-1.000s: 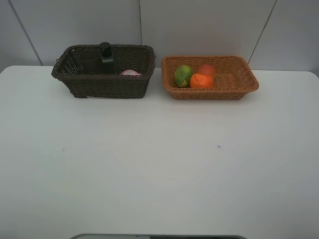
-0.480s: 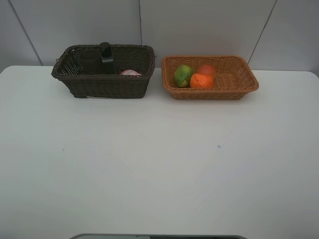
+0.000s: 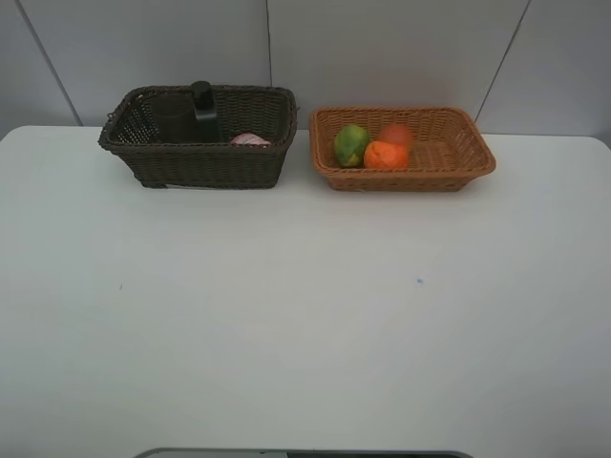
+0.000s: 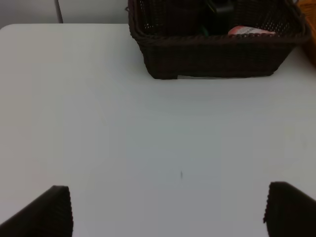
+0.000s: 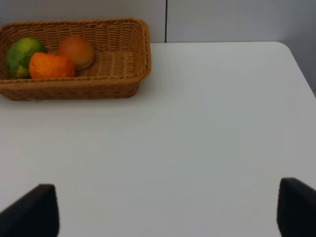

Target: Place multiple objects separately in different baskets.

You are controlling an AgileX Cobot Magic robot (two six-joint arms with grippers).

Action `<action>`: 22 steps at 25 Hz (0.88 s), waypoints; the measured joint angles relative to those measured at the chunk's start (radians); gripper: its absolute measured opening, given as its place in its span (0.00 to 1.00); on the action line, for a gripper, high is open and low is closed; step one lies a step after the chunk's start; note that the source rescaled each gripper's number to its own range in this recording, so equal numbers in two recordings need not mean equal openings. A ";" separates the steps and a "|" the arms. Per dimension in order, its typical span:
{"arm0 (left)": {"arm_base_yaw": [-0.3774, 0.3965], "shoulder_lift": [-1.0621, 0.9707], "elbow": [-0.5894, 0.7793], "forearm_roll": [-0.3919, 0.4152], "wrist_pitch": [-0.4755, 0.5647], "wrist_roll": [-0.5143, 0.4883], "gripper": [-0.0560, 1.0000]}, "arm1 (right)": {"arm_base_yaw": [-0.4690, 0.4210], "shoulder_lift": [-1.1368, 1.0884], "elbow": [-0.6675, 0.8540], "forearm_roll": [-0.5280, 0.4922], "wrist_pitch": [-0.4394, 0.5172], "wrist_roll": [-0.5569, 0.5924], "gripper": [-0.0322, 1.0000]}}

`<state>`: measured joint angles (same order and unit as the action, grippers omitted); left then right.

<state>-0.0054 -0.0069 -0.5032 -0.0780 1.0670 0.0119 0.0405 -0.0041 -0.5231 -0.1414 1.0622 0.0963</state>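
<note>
fruits: orange [image 3: 386, 155], green-yellow fruit [image 3: 350, 145], red-orange fruit [image 3: 396, 135] in tan basket [image 3: 458, 170] | bottles in dark basket [image 3: 205, 164] | left gripper [image 4: 168, 210], right gripper [image 5: 168, 210] open, empty | advice: hold clear of worktop [image 3: 305, 315], sorting looks complete

table [image 3: 305, 315]: white, matte, spans whole view; rounded far corners
wall [image 3: 382, 48]: pale grey panels behind far table edge, thin vertical seams
marks: tiny dark speck near table middle [image 3: 419, 281], another toward left edge [image 3: 120, 285]
</note>
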 joint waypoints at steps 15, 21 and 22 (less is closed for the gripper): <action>0.000 -0.001 0.000 0.000 0.000 0.000 1.00 | 0.000 0.000 0.000 0.000 0.000 0.000 0.88; 0.000 -0.001 0.000 0.000 0.000 0.000 1.00 | 0.000 0.000 0.000 0.000 0.000 0.000 0.88; 0.000 -0.001 0.000 0.000 0.000 0.000 1.00 | 0.000 0.000 0.000 0.000 0.000 0.000 0.88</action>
<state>-0.0054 -0.0076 -0.5032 -0.0777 1.0670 0.0119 0.0405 -0.0041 -0.5231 -0.1414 1.0622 0.0963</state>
